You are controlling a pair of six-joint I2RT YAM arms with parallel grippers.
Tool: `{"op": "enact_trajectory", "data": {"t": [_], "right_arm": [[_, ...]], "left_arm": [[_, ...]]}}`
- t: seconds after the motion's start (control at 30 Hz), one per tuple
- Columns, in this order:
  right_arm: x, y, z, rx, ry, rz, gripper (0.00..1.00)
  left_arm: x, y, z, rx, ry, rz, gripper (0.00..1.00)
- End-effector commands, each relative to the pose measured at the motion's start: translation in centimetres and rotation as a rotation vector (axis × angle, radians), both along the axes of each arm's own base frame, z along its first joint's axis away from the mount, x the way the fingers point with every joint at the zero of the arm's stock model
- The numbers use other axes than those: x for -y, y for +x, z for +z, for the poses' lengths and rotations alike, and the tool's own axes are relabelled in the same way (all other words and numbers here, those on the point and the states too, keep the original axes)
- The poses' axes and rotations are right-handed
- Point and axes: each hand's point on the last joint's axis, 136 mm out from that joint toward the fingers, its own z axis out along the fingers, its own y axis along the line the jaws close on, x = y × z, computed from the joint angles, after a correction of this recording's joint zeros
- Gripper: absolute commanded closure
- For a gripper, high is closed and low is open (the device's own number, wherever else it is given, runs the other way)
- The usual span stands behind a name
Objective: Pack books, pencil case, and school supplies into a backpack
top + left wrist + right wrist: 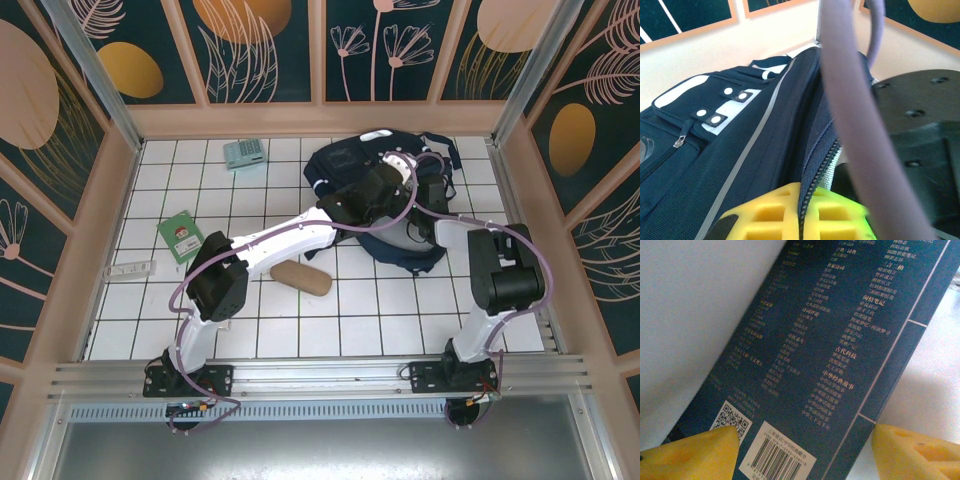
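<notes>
Top external: arms [290, 240] cover much of the navy fabric backpack [335, 160], far right; the rounded tan pencil case [301, 278] lies nearer. Left wrist: the cropped left gripper [801, 207] pinches the backpack's zip edge. Right wrist: the right gripper [807, 452] stands spread, blurred yellow pads [695, 455] flanking the printed blue book [830, 340].

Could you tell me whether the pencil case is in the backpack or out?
Out: the pencil case lies on the tiled table, apart from the backpack.

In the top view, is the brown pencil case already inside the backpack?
No, the pencil case lies on the white tiled table, apart from the backpack.
</notes>
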Motion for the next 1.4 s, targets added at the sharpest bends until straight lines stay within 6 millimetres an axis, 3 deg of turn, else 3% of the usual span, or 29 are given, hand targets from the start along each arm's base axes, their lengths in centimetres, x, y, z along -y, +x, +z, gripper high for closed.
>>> {"op": "enact_trajectory", "data": {"t": [0.0,0.2,0.33,0.57,0.67,0.73,1.0,1.07,1.17,1.23,1.3,1.37], "right_arm": [[-2.9,1.8,1.4,0.060,-0.022,0.117,0.29],[-3.7,3.5,1.6,0.064,-0.044,0.147,0.29],[-3.1,2.7,1.5,0.062,-0.057,0.133,0.27],[-0.3,-1.6,1.0,0.015,-0.091,0.058,0.20],[1.1,-4.1,1.1,0.010,-0.099,0.020,0.10],[1.8,-5.5,1.6,0.022,-0.100,0.005,0.05],[5.2,-11.8,4.8,0.090,-0.092,-0.107,0.01],[5.6,-12.9,6.2,0.136,-0.098,-0.112,0.01],[5.7,-14.1,9.0,0.218,-0.094,-0.099,0.01],[5.2,-14.4,10.6,0.260,-0.083,-0.067,0.01],[4.5,-14.4,11.5,0.280,-0.073,-0.035,0.01],[3.7,-14.2,11.9,0.291,-0.075,-0.011,0.01]], "left_arm": [[-0.1,-0.9,7.1,0.090,-0.147,-0.017,1.00],[-0.2,-1.3,7.0,0.095,-0.139,-0.036,1.00],[-0.6,-1.2,6.7,0.101,-0.127,-0.020,1.00],[-1.5,-0.7,5.9,0.099,-0.109,0.025,1.00],[-2.2,-0.5,5.3,0.093,-0.105,0.045,1.00],[-2.6,-0.5,4.8,0.083,-0.113,0.053,1.00],[-3.2,-0.2,2.6,0.030,-0.117,0.071,0.99],[-3.3,-0.4,1.8,0.009,-0.119,0.068,0.89],[-3.5,-0.5,0.7,-0.016,-0.122,0.071,0.85],[-3.8,-0.6,0.2,-0.033,-0.124,0.078,0.66],[-4.3,-0.9,-0.2,-0.045,-0.124,0.091,0.63],[-5.3,-0.9,-0.3,-0.055,-0.132,0.116,0.51]]}}
